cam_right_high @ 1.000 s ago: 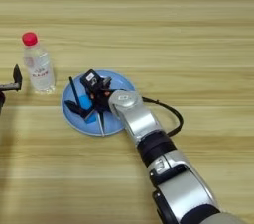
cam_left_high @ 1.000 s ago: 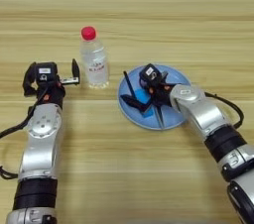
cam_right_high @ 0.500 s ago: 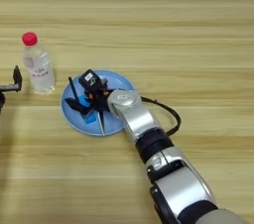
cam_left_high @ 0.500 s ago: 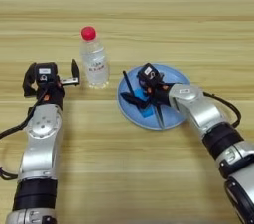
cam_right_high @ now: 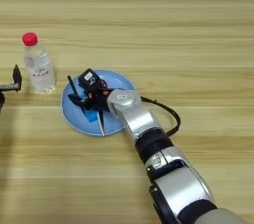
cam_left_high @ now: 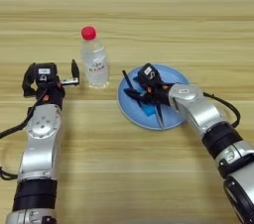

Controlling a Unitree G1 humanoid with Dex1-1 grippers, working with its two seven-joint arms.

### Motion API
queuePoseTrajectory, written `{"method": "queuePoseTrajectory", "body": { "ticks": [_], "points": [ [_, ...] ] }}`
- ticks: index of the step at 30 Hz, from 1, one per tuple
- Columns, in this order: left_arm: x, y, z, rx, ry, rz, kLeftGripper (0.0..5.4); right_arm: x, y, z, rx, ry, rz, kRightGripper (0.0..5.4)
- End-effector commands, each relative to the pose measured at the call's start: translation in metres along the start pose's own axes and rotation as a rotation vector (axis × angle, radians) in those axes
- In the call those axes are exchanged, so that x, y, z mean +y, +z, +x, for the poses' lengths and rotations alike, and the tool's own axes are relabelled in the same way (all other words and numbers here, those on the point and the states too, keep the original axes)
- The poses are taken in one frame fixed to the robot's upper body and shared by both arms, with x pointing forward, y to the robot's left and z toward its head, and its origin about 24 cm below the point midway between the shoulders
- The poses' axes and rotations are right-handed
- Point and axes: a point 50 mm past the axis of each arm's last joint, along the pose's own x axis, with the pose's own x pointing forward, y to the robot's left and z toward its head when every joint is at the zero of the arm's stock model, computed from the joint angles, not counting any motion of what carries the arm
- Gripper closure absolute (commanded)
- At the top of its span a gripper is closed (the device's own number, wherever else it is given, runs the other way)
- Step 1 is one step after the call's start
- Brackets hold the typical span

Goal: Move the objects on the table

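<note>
Centrally on the table (cam_left_high: 198, 20): blue plate (cam_left_high: 176, 77), holding scissors (cam_left_high: 158, 111), thin black stick (cam_left_high: 127, 80) and small blue block (cam_left_high: 147, 110). Right gripper (cam_left_high: 141, 95) low over the plate's left half, among those items; fingers too tangled with scissors and stick to read as open or closed, grasp cannot be told. Bottle (cam_left_high: 94, 59) with red cap, upright, just left of the plate, not touching it. Left gripper (cam_left_high: 49, 77) parked left of the bottle, fingers spread apart, nothing between them, one finger near the bottle but clear of it.
</note>
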Motion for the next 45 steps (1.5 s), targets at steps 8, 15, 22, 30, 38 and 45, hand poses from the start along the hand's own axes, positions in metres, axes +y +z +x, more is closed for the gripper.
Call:
{"method": "queuePoseTrajectory", "body": {
  "ticks": [8, 15, 22, 30, 38, 45],
  "points": [
    [0.0, 0.0, -0.001, 0.009, 0.0, 0.009, 0.0, 0.002, -0.009, -0.001, 0.045, 0.016, 0.028, 4.13],
    [0.0, 0.0, 0.0, 0.009, 0.0, 0.01, 0.0, 0.003, -0.01, 0.0, 0.046, 0.014, 0.04, 4.8],
    [0.0, 0.0, -0.001, 0.007, 0.0, 0.011, 0.0, 0.0, -0.005, -0.002, 0.028, -0.005, 0.048, 5.13],
    [0.001, 0.0, -0.001, 0.004, -0.002, 0.013, 0.0, -0.006, 0.01, -0.006, -0.027, -0.044, 0.053, 5.13],
    [0.001, 0.001, 0.0, -0.006, -0.004, 0.029, 0.0, -0.012, 0.028, -0.014, -0.097, -0.076, 0.062, 5.13],
    [-0.002, 0.001, 0.0, -0.014, -0.018, 0.039, 0.0, -0.023, 0.042, -0.025, -0.155, -0.136, 0.05, 5.13]
  ]
}}
